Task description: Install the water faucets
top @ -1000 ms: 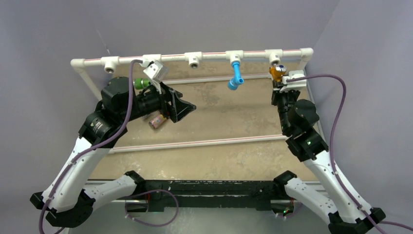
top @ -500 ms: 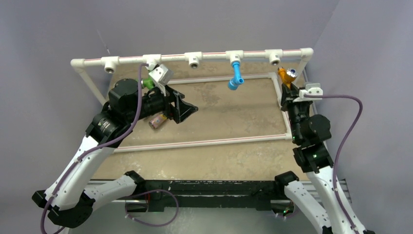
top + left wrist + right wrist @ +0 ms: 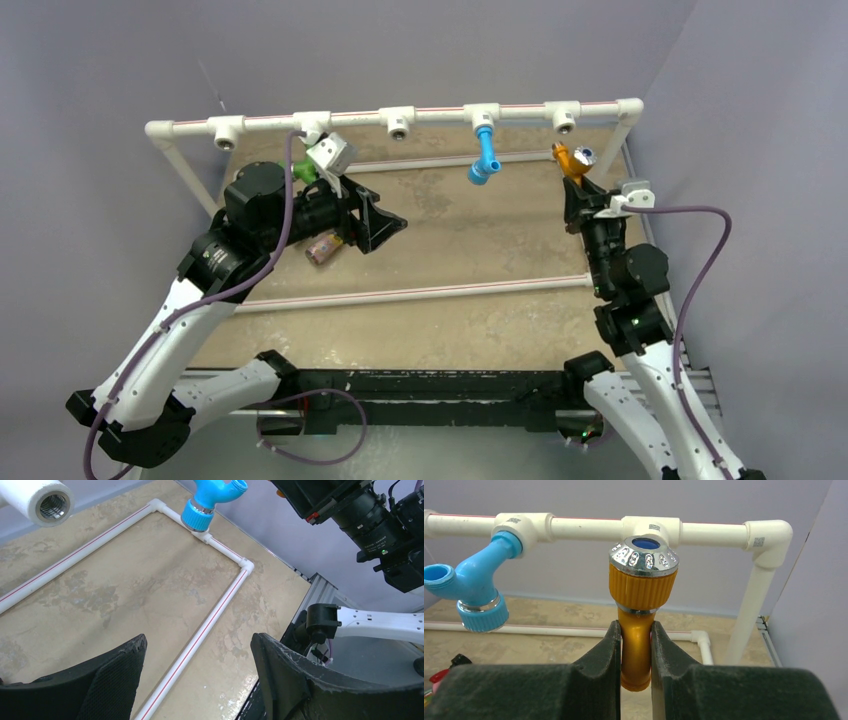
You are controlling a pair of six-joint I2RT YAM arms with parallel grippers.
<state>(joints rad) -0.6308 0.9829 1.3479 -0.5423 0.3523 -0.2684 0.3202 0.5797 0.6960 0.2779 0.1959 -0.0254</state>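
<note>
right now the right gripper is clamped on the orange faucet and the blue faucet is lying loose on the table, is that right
Not quite. The blue faucet is not loose on the table: it hangs from a tee socket on the raised white pipe, as the right wrist view shows. The rest holds: the right gripper is clamped on the orange faucet.

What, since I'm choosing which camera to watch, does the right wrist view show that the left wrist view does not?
Only the right wrist view: the orange faucet clamped upright in the right gripper. Only the left wrist view: the open left gripper and the threaded mouth of an empty socket. Both: the blue faucet.
</note>
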